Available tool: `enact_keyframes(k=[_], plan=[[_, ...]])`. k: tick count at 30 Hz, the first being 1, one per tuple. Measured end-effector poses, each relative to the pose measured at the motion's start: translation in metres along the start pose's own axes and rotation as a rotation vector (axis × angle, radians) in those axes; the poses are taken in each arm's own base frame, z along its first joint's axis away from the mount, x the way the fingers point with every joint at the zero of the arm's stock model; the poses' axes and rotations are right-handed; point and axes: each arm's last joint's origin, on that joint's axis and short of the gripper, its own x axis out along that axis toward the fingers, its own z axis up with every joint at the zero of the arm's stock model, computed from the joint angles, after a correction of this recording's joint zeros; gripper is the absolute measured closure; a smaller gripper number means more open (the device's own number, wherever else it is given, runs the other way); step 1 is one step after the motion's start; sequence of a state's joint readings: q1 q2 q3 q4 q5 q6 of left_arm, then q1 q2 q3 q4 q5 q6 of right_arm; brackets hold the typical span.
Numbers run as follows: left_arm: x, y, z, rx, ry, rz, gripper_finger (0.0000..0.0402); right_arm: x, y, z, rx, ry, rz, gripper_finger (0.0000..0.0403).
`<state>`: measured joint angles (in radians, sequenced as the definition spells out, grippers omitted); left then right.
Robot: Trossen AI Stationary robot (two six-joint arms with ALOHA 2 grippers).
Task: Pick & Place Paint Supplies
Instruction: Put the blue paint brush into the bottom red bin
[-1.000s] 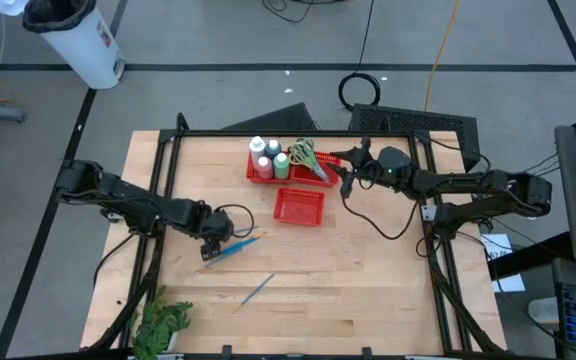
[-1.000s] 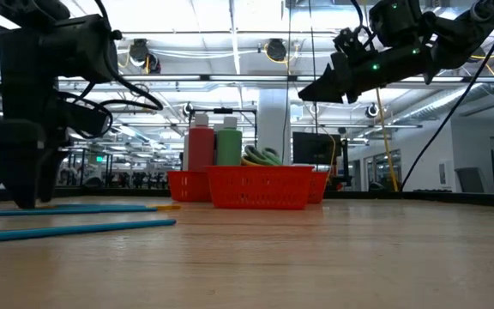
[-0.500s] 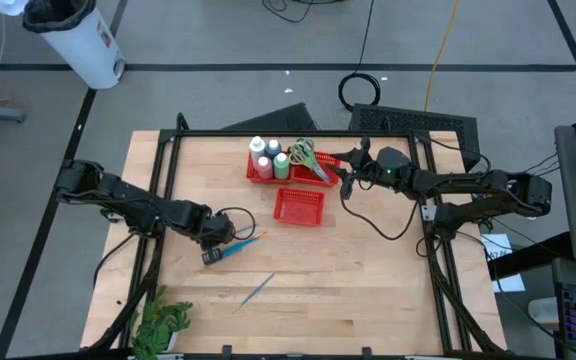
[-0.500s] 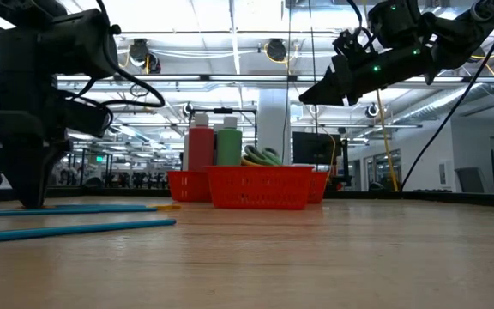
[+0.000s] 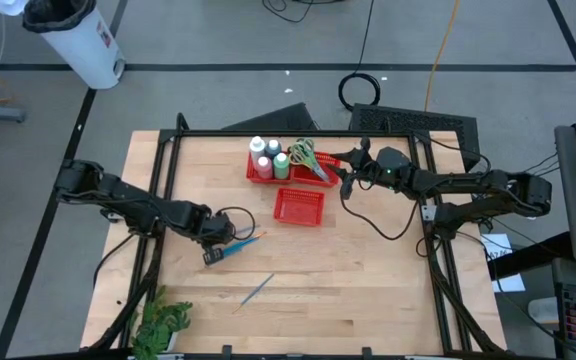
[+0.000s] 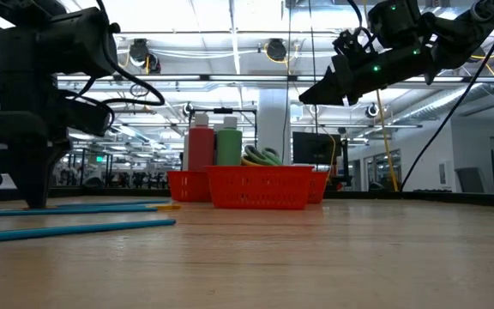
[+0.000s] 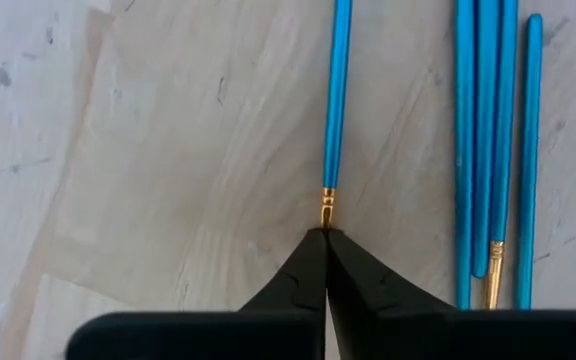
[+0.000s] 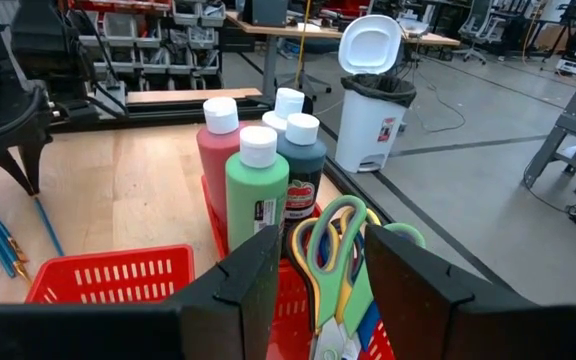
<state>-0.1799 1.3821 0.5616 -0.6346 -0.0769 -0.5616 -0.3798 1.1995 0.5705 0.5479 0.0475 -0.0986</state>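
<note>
Several thin blue brushes lie on the table at the left. My left gripper stands over them, pointing down, shut on one blue brush; the others lie beside it. One more brush lies alone nearer the front edge. White-capped bottles and scissors stand in the far red basket. My right gripper hovers open above the scissors and touches nothing. My left gripper pinches the brush at its gold ferrule end, one finger on either side. The fingers come from above and point down at the table. What lies past the ferrule is hidden under the fingertips. The brush's blue handle lies flat on the table.
A second red basket stands nearer the table's middle. A green leafy plant sits at the near left corner. A black frame borders the tabletop, and bare wood lies across the near right.
My left gripper has shut its fingers on the brush and has shifted slightly along the table. The brushes lie where they were, and my right arm has kept still.
</note>
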Motion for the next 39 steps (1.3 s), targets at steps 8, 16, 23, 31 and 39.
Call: enact_keyframes(k=[8,16,23,31,39], plan=[[-0.014,0.006,-0.002,-0.06,-0.095,0.029,0.0401,0.0,0.0,0.0,0.0,0.0,0.0,0.0259],[-0.034,0.006,-0.002,-0.073,-0.244,-0.008,0.0401,0.0,0.0,0.0,0.0,0.0,0.0,0.0259],[-0.05,0.001,0.012,0.011,-0.464,-0.087,0.0401,0.0,0.0,0.0,0.0,-0.001,-0.001,0.0259],[-0.062,0.008,0.037,0.135,-0.684,-0.094,0.0401,0.0,0.0,0.001,0.001,-0.01,-0.003,0.0259],[-0.071,0.022,0.056,0.211,-0.799,-0.09,0.0401,0.0,0.0,0.001,0.001,-0.012,-0.003,0.0259]])
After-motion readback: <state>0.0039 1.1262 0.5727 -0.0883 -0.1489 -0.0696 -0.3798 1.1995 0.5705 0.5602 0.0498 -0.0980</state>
